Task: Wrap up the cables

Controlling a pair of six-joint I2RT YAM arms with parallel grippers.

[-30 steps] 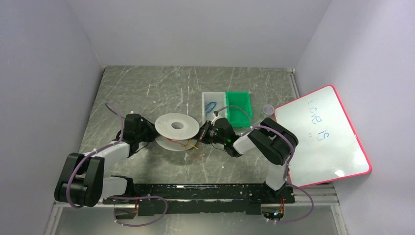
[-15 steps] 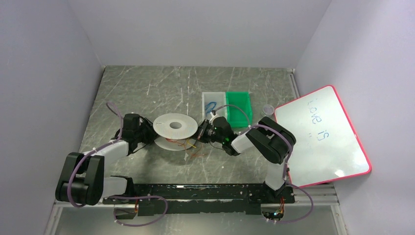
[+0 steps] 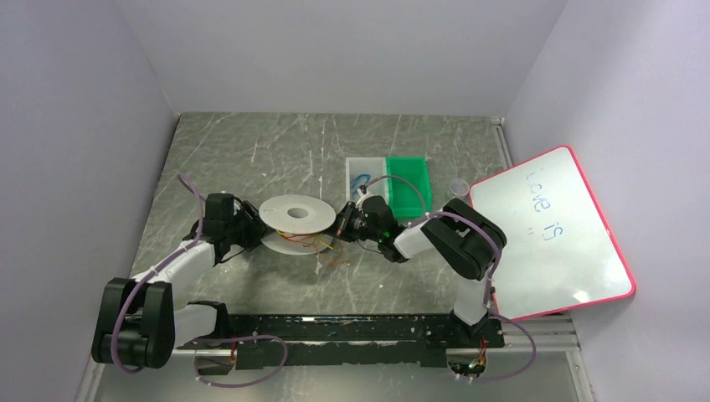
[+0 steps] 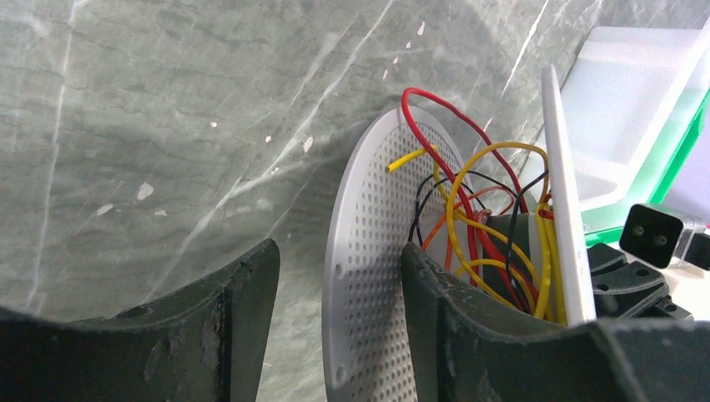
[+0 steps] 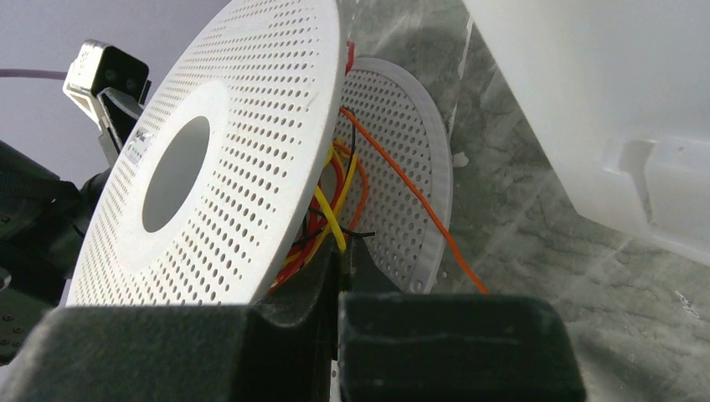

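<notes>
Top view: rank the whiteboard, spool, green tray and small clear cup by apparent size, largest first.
1. whiteboard
2-3. spool and green tray, too alike to rank
4. small clear cup

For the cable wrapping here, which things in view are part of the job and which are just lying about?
In the job:
- cables
- white perforated spool
- left gripper, open astride a spool flange
- right gripper, shut on the cables

Lying about:
- whiteboard
- green tray
- clear tray
- blue wire coil
- small clear cup
</notes>
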